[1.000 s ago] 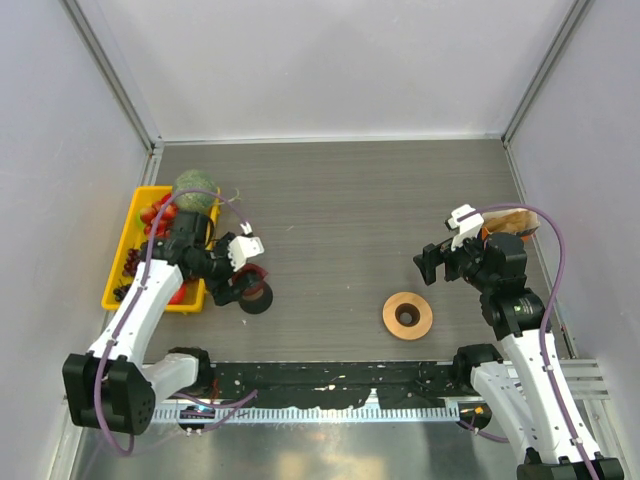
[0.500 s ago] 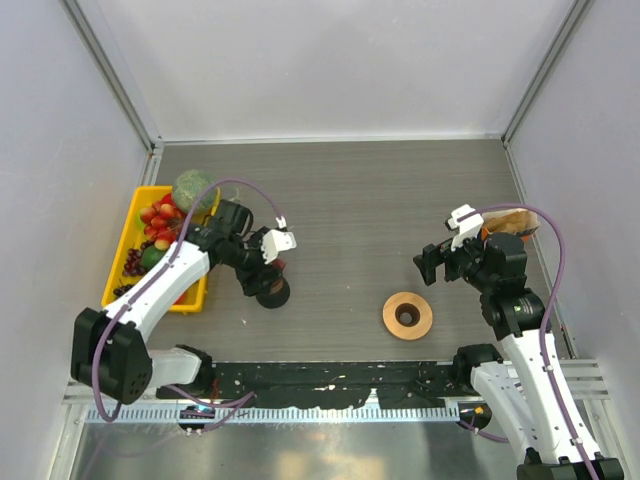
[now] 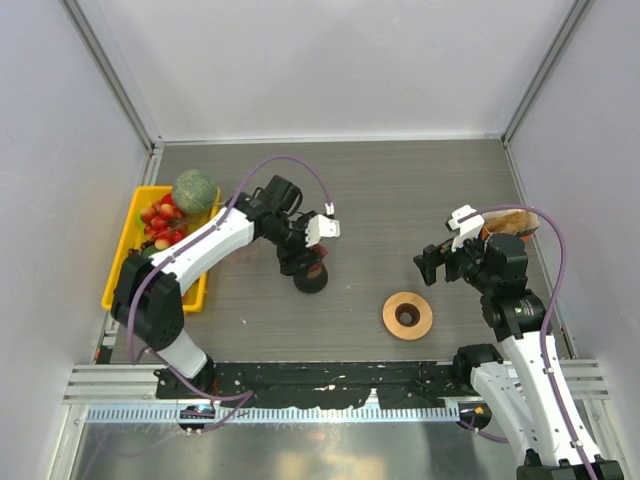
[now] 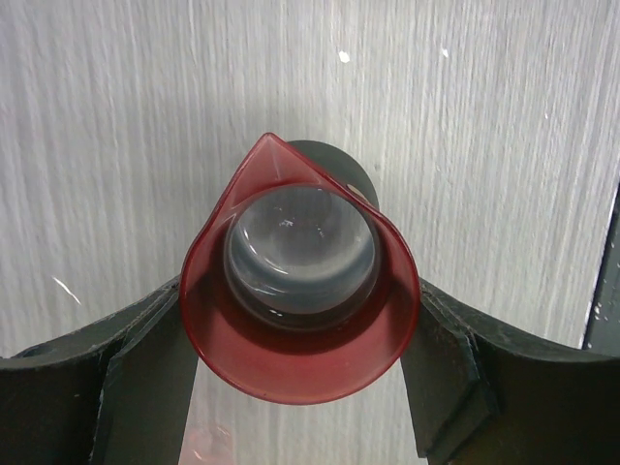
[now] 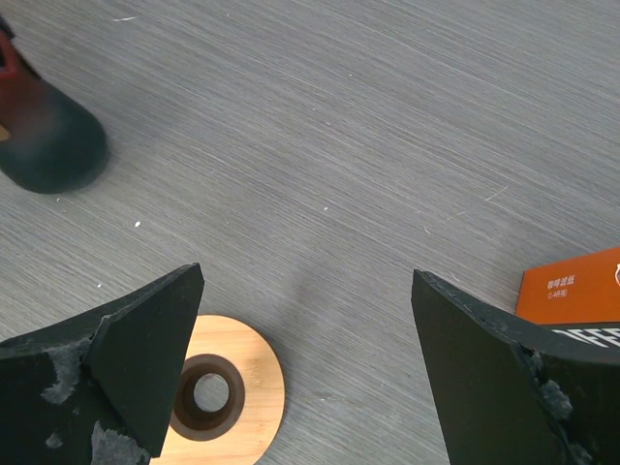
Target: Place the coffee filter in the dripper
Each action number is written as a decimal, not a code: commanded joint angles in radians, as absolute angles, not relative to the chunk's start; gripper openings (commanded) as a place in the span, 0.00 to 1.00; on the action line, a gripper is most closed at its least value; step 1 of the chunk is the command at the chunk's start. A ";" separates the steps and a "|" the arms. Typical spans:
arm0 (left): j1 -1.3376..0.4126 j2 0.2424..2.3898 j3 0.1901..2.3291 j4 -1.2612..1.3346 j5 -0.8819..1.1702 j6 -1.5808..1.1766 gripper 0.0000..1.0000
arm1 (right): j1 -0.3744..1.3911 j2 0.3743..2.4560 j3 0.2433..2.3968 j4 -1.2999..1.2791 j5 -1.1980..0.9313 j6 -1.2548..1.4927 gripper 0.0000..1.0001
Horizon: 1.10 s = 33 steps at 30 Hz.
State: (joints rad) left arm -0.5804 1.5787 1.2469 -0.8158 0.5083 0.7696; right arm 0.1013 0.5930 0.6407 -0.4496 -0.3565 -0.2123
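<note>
The left claw (image 3: 308, 272) is clamped on a small black cup with a translucent red, spouted rim (image 4: 295, 358). Its fingers (image 4: 116, 387) press the rim from both sides, over the grey wood-grain bench (image 3: 380, 200). The right claw (image 5: 305, 281) gapes wide, holding nothing. The round orange-brown glossy ring (image 5: 218, 387) sits on the bench beneath it, by one fingertip. The thin tan-brown paper coffee filter (image 3: 515, 222) lies behind that claw, beside the wrist and partly hidden.

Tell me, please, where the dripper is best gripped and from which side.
Probably the outer rim, from straight above, fingers on opposite sides: the dripper is upright, spouted rim up, held between the left claw's fingers.
</note>
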 commanded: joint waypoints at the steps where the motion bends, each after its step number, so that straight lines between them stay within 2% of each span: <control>1: -0.624 1.661 1.409 -0.811 0.587 0.811 0.76 | 0.098 0.578 0.652 -0.433 -0.350 -0.226 0.95; 7: -0.676 1.770 1.523 -0.848 0.618 0.841 0.75 | 0.098 0.578 0.657 -0.428 -0.292 -0.219 0.96; 15: -0.719 1.833 1.568 -0.870 0.601 0.877 0.80 | 0.098 0.583 0.658 -0.423 -0.265 -0.213 0.95; 19: -0.727 1.844 1.577 -0.877 0.589 0.876 0.90 | 0.098 0.586 0.658 -0.425 -0.270 -0.215 0.96; 20: -0.726 1.841 1.583 -0.882 0.588 0.873 0.99 | 0.098 0.591 0.660 -0.428 -0.275 -0.216 0.95; 22: -0.726 1.832 1.607 -0.902 0.577 0.856 0.99 | 0.098 0.594 0.664 -0.437 -0.288 -0.221 0.95; 28: -0.713 1.700 1.615 -0.936 0.557 0.793 0.99 | 0.098 0.603 0.689 -0.463 -0.327 -0.233 0.95; 33: -0.654 1.470 1.504 -0.885 0.600 0.632 0.99 | 0.098 0.687 0.788 -0.569 -0.354 -0.302 0.95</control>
State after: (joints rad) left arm -0.7025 1.6970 1.5604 -0.9100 0.5522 0.7654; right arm 0.1013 0.6247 0.6743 -0.5121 -0.3275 -0.2401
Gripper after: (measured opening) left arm 0.992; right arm 0.955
